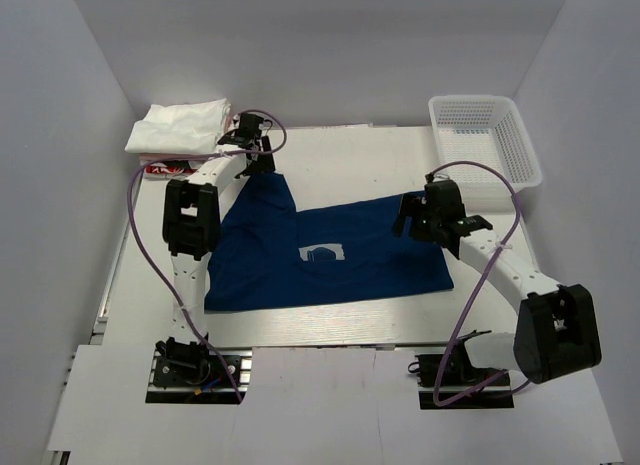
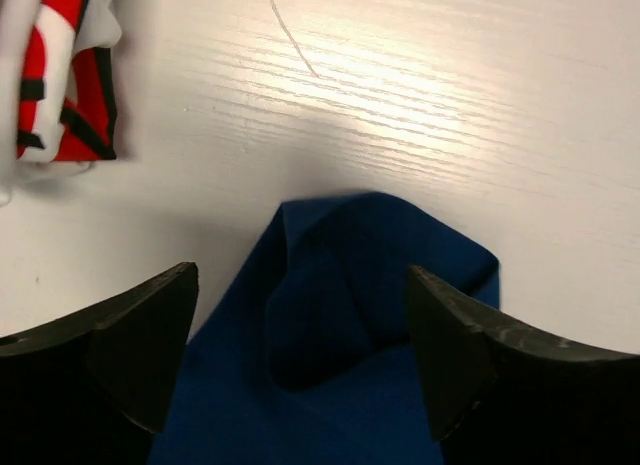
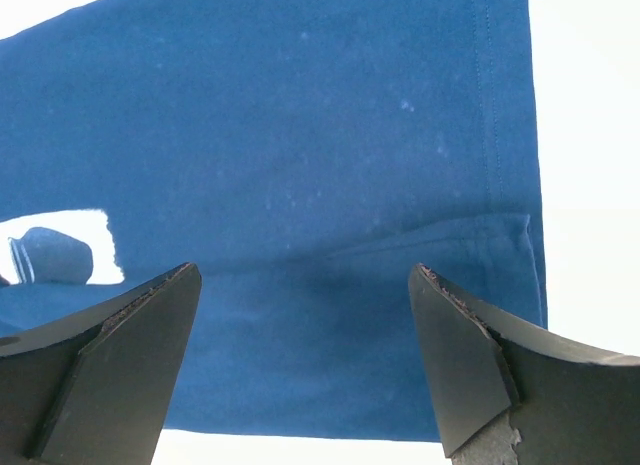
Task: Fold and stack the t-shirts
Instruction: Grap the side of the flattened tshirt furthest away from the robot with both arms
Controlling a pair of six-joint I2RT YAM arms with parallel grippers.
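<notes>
Though mostly flat, navy t-shirt [image 1: 380,255], white chest mark [image 1: 322,252]; left tool [image 2: 300,320], right tool [image 3: 300,320] agape.

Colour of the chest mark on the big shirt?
White chest mark on the navy t-shirt; top external view shows it best.

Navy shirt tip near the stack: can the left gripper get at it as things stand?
Probably yes. The left gripper hangs open right over the shirt tip, with nothing between them; the red-printed shirt lies clear to the side.
</notes>
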